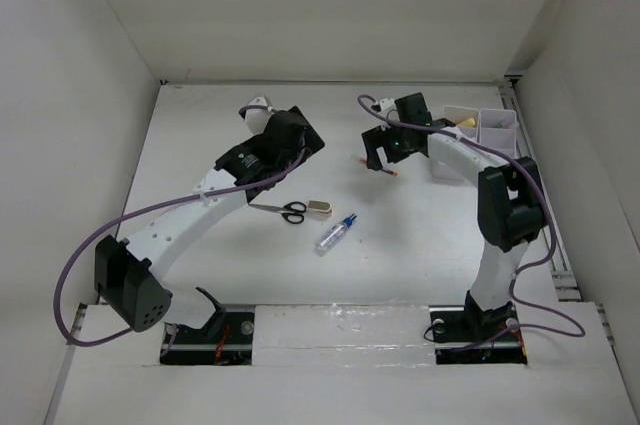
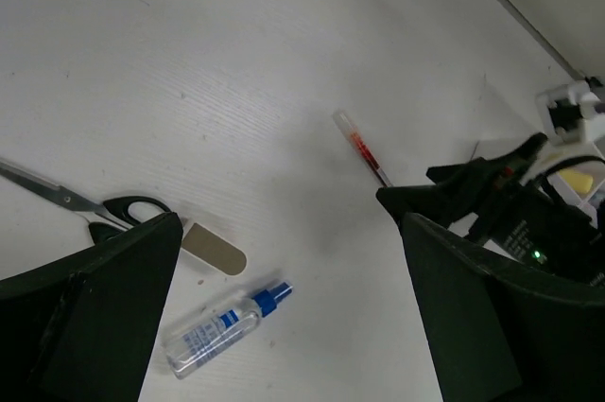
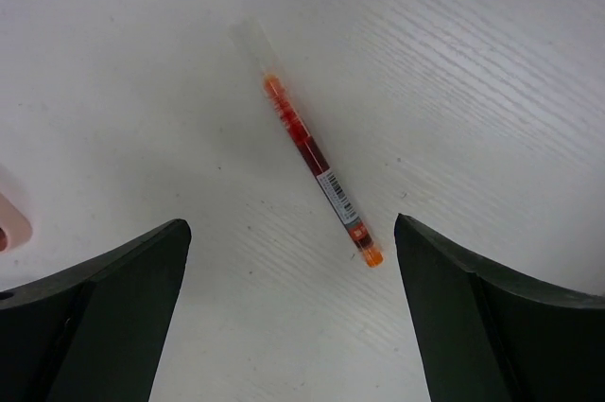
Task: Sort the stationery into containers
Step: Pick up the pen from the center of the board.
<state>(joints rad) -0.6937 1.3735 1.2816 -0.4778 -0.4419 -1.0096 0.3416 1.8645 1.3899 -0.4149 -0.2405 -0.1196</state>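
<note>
A thin red pen (image 1: 375,167) (image 3: 312,170) lies flat on the table. My right gripper (image 1: 380,157) (image 3: 291,227) hangs open just above it, and the pen's orange end lies between the fingers, nearer the right one. My left gripper (image 1: 295,140) (image 2: 284,213) is open and holds nothing, raised over the table's middle. Below it lie black-handled scissors (image 1: 285,210) (image 2: 95,203), a beige block (image 1: 319,208) (image 2: 213,248) and a clear blue-capped bottle (image 1: 336,233) (image 2: 222,326). White containers (image 1: 498,115) stand at the far right; one shows something yellow (image 1: 466,123).
White walls close in the table on the left, back and right. The right arm's forearm (image 1: 470,155) passes in front of the containers. A purple cable (image 1: 75,265) loops off the left arm near the left wall.
</note>
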